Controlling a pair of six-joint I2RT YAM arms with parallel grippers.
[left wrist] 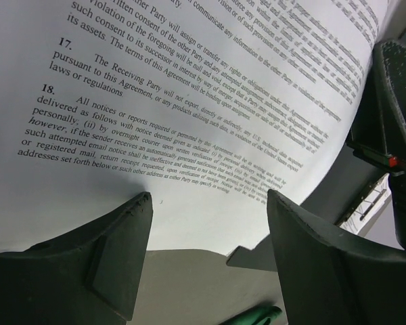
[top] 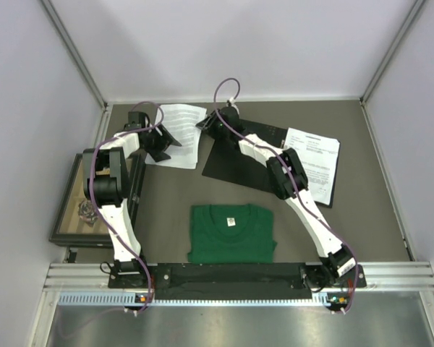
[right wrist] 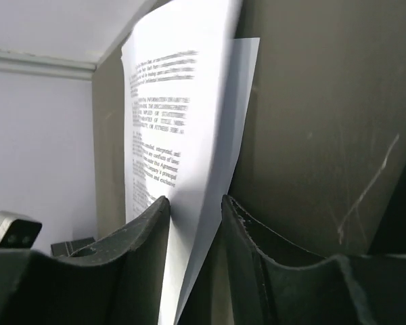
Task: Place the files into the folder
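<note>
Open folder (top: 235, 163) lies black inner face up on the desk (top: 166, 206), far centre, w/ a batch of printed sheets (top: 315, 163) on its right part. The other files (top: 177, 134) sit far left on the desk, just left of the folder, apart from that batch.

Right gripper (top: 211, 124) is at the right edge of the far-left files, btwn them and the folder's far-left corner. In its wrist view the right gripper (right wrist: 195, 210) is part open around the files' edge: the paper runs down btwn the two fingers (right wrist: 135, 257) and stands up beyond them, a 2nd sheet edge showing behind the first.

Left gripper (top: 163, 144) is over the near-left part of the same files. In its wrist view the left gripper (left wrist: 210, 230) is released, fingers (left wrist: 115, 264) wide apart, nothing btwn them. The printed page (left wrist: 189, 101) curves up beyond the tips; whether they touch it can't be told.

Green T-shirt (top: 231, 233) lies folded near centre, well apart from the folder. Dark-framed picture box (top: 79, 202) sits at the desk's left edge, beside the left arm.
</note>
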